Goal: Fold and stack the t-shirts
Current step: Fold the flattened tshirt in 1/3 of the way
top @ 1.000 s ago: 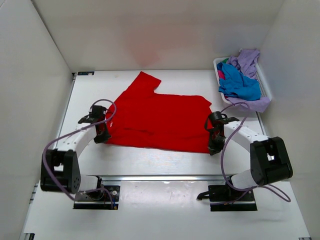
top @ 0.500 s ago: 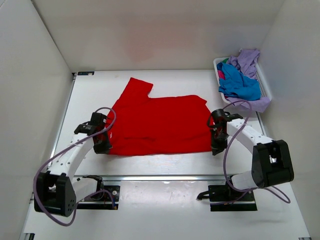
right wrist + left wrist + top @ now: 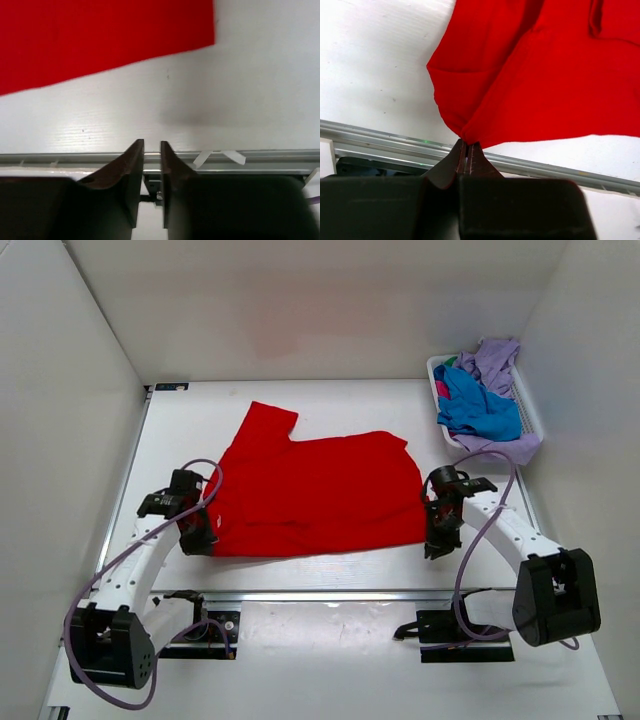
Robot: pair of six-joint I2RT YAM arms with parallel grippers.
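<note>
Pinching the lower-left corner of the red t-shirt, the left end effector was clamped fully shut on a bunched fold of cloth. The right end effector stood parted by only a narrow slit and gripped nothing, with the hem lying apart from it toward the top of its wrist view. The shirt lay spread mid-frame on the counter. A pull by one arm alone would likely have skewed and wrinkled the shirt, and the thin pinch could have slipped free mid-fold.
</note>
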